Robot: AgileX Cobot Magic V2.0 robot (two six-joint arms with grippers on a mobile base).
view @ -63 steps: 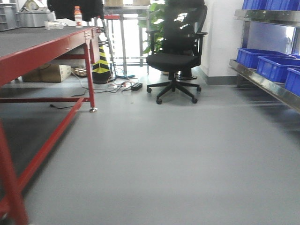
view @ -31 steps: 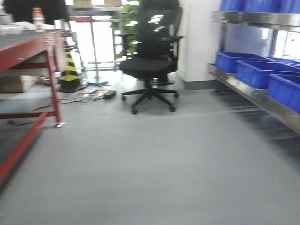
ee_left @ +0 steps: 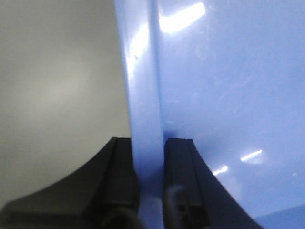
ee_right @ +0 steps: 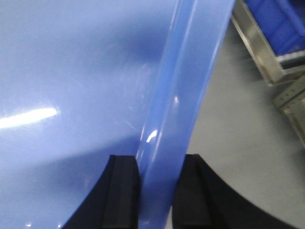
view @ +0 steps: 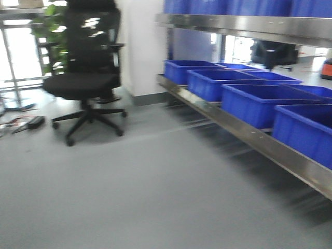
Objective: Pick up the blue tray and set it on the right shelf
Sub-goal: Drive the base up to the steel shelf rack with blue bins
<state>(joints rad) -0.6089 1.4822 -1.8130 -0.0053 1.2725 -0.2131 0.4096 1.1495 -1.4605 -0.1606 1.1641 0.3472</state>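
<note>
The light blue tray (ee_left: pixel 228 86) fills the left wrist view, held above the grey floor. My left gripper (ee_left: pixel 150 152) is shut on its left rim. In the right wrist view the same tray (ee_right: pixel 71 71) fills the left side, and my right gripper (ee_right: pixel 159 167) is shut on its right rim. The right shelf (view: pixel 249 136), a shiny steel rack, runs along the right of the front view with a second level (view: pixel 244 23) above. A corner of the rack (ee_right: pixel 267 57) shows at the top right of the right wrist view. Neither gripper nor the tray shows in the front view.
Several deep dark-blue bins (view: pixel 254 101) fill the lower rack level, and more stand on the upper level. A black office chair (view: pixel 85 83) stands at the back left beside a white pillar (view: pixel 140 46). Cables (view: pixel 21 124) lie on the grey floor at the far left.
The front view has swung to the right: the red-framed table and cone have left the frame, the chair has slid left, and the steel rack with bins is now larger and nearer.
</note>
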